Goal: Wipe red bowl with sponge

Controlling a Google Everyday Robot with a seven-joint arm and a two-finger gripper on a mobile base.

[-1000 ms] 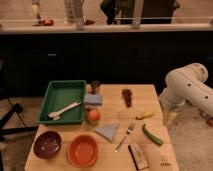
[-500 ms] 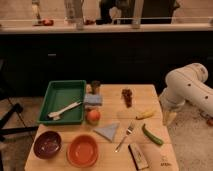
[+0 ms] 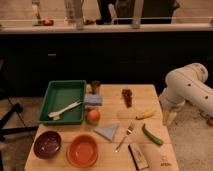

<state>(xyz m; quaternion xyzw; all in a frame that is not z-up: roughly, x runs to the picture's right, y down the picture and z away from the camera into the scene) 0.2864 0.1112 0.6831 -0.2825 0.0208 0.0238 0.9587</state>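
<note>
Approach step, sponge (image 3: 93, 99) not yet grasped. Gripper (image 3: 169, 117) spread, empty, off table's (image 3: 145, 95) right edge. Sponge just beside tray (image 3: 62, 83); red bowl (image 3: 82, 150) at front. Next: reach across, pinch sponge.

The gripper (image 3: 169, 116) hangs blurred beside the table's (image 3: 111, 102) right edge, arm (image 3: 189, 86) cropped.

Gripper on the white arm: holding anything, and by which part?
Nothing is held. The gripper hangs beside the wooden table, at its edge, far from the light blue rectangular sponge lying on it.
</note>
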